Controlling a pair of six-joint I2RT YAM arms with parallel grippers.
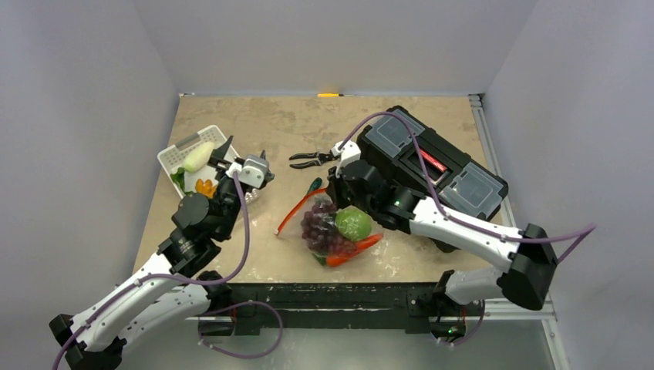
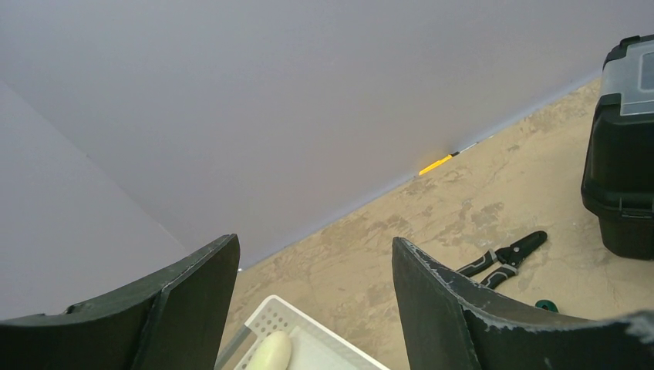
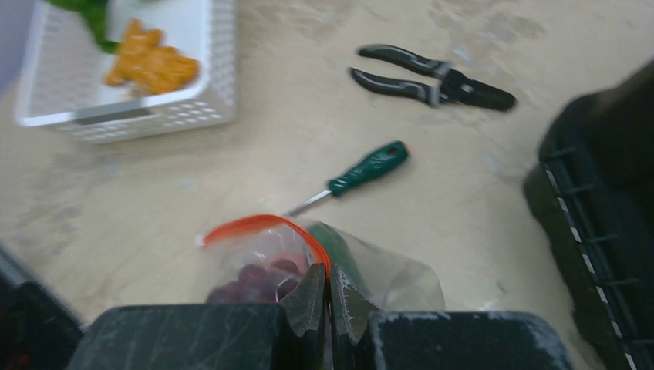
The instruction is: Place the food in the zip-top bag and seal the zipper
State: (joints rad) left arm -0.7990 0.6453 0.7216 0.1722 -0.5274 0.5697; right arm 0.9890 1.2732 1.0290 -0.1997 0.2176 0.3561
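Setting: enclosed robot lab test cell.
Plain grey partition walls (image 1: 332, 38) box in a mottled beige tabletop (image 1: 270, 127); cabled left arm (image 1: 143, 297) and right arm (image 1: 463, 231) bolted at its near edge.

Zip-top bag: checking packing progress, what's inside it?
Through the zip-top bag plastic: purple grapes, green cabbage, orange carrot. Anything under them is covered; the right arm hides its far edge.

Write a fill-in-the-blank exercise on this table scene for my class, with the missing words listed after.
1. The right gripper is shut on the zipper, while the left gripper has its jaws ___.
2. The screwdriver lying between the zip-top bag and the pliers has a ___ handle.
3. The grape bunch lies inside the clear ___.
4. The black toolbox stands on the ___ arm's side of the table.
Missing words: open; green; bag; right.
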